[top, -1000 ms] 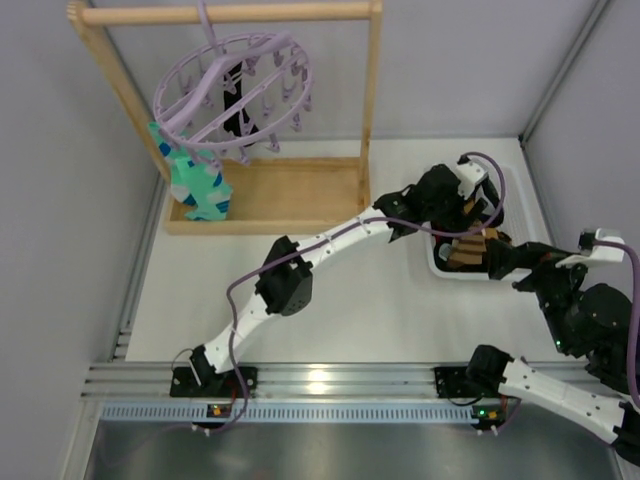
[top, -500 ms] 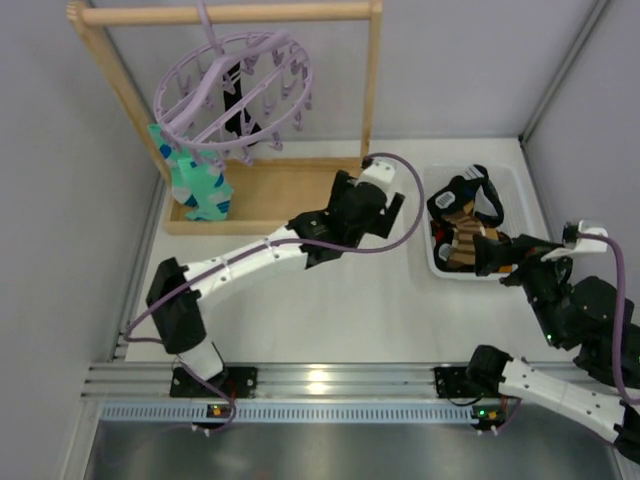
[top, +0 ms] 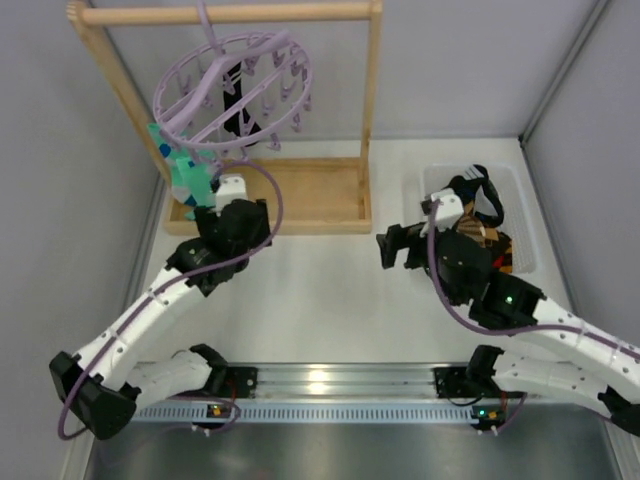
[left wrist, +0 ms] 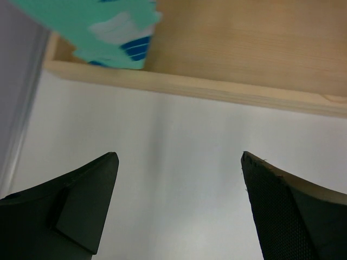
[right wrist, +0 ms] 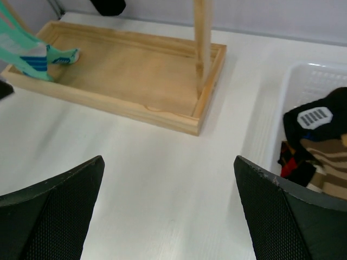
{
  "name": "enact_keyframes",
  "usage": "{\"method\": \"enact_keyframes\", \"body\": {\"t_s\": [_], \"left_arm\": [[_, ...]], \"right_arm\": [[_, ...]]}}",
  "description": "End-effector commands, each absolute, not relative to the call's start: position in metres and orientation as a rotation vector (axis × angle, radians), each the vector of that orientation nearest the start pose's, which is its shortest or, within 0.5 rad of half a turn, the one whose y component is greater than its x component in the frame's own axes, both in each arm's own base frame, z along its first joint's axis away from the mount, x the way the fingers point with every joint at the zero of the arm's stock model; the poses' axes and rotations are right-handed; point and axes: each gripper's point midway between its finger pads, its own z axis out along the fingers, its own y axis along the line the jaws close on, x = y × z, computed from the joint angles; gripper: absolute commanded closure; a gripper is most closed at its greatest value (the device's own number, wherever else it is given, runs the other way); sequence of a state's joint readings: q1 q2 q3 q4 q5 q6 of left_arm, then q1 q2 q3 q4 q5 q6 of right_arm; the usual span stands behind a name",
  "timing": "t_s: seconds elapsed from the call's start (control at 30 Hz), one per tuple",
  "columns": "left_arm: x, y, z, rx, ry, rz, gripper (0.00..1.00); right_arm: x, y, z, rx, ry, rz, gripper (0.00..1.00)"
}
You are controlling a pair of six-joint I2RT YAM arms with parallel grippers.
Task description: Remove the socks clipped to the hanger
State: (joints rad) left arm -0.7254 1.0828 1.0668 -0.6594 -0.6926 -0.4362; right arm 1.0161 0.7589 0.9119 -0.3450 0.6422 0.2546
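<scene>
The lilac hanger (top: 232,90) hangs from the wooden rack's top bar. A teal sock (top: 185,175) is clipped at its left edge and hangs down to the rack's base. A black sock (top: 238,108) hangs inside the ring. My left gripper (top: 207,208) is open and empty, just below and right of the teal sock's toe. In the left wrist view the gripper (left wrist: 179,158) is over bare table and the teal sock (left wrist: 103,30) lies at the top left. My right gripper (top: 392,247) (right wrist: 169,160) is open and empty over the table, left of the basket.
The wooden rack's base tray (top: 300,195) (right wrist: 135,70) lies behind the left gripper, with an upright post (right wrist: 202,43) at its right end. A white basket (top: 520,185) (right wrist: 303,86) at the right holds brown striped and black socks (right wrist: 317,143). Grey walls close both sides.
My left arm swung from the basket across the table to the teal sock at the rack's left end. My right arm moved from the right part of the basket to the table left of it.
</scene>
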Motion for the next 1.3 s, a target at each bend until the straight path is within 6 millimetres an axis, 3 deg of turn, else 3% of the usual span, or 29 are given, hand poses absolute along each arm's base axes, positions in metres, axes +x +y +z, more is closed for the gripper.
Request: {"method": "enact_keyframes", "body": {"t_s": [0.0,0.03,0.13,0.17,0.23,0.27,0.3,0.33,0.37,0.4,0.43,0.47,0.53,0.57,0.7,0.77,0.8,0.83,0.9,1.03,1.13,1.23,1.27], "left_arm": [[0.268,-0.057,0.236,-0.195,2.082,0.171,0.02],[0.264,-0.042,0.242,-0.242,2.050,0.188,0.02],[0.254,-0.023,0.264,-0.329,1.963,0.171,0.02],[0.251,-0.017,0.271,-0.359,1.935,0.177,0.01],[0.241,-0.003,0.289,-0.415,1.863,0.178,0.01],[0.238,0.007,0.294,-0.441,1.832,0.221,0.01],[0.234,0.015,0.298,-0.466,1.807,0.247,0.01],[0.233,0.018,0.301,-0.478,1.793,0.261,0.01],[0.231,0.020,0.306,-0.491,1.775,0.260,0.01],[0.230,0.023,0.310,-0.508,1.758,0.254,0.01],[0.229,0.023,0.313,-0.522,1.745,0.238,0.01],[0.229,0.022,0.322,-0.536,1.716,0.208,0.01],[0.233,0.019,0.329,-0.519,1.695,0.188,0.01],[0.238,0.015,0.334,-0.484,1.686,0.176,0.02],[0.260,-0.018,0.335,-0.340,1.710,-0.006,0.02],[0.270,-0.023,0.332,-0.306,1.727,-0.055,0.01],[0.275,-0.007,0.334,-0.361,1.716,-0.030,0.01],[0.278,-0.007,0.333,-0.362,1.726,-0.064,0.02],[0.285,0.013,0.332,-0.450,1.718,-0.039,0.01],[0.307,0.013,0.347,-0.378,1.637,-0.135,0.02],[0.308,0.010,0.361,-0.276,1.577,-0.198,0.02],[0.300,0.021,0.373,-0.339,1.529,-0.173,0.01],[0.289,0.027,0.372,-0.391,1.519,-0.149,0.01]], "right_arm": [[0.236,0.224,0.316,-0.225,1.671,0.529,0.01],[0.236,0.236,0.312,-0.265,1.682,0.570,0.00],[0.252,0.276,0.302,-0.338,1.641,0.669,0.01],[0.260,0.292,0.279,-0.379,1.667,0.663,0.00],[0.264,0.323,0.289,-0.422,1.602,0.763,0.01],[0.271,0.340,0.267,-0.445,1.649,0.766,0.01],[0.274,0.353,0.269,-0.454,1.633,0.799,0.01],[0.276,0.366,0.279,-0.456,1.612,0.826,0.01],[0.281,0.382,0.261,-0.484,1.633,0.823,0.01],[0.283,0.391,0.261,-0.485,1.620,0.821,0.01],[0.281,0.408,0.279,-0.496,1.540,0.843,0.01],[0.285,0.422,0.261,-0.520,1.564,0.821,0.01],[0.290,0.440,0.269,-0.506,1.554,0.813,0.00],[0.290,0.450,0.256,-0.505,1.583,0.819,0.01],[0.285,0.459,0.257,-0.485,1.549,0.889,0.01],[0.280,0.461,0.258,-0.522,1.505,0.914,0.00],[0.279,0.464,0.255,-0.540,1.508,0.920,0.00],[0.282,0.470,0.255,-0.539,1.512,0.921,0.01],[0.285,0.476,0.250,-0.554,1.528,0.913,0.01],[0.279,0.484,0.241,-0.610,1.533,0.941,0.01],[0.268,0.480,0.224,-0.720,1.550,0.926,0.01],[0.273,0.478,0.206,-0.748,1.593,0.890,0.01],[0.276,0.479,0.204,-0.739,1.595,0.889,0.01]]}}
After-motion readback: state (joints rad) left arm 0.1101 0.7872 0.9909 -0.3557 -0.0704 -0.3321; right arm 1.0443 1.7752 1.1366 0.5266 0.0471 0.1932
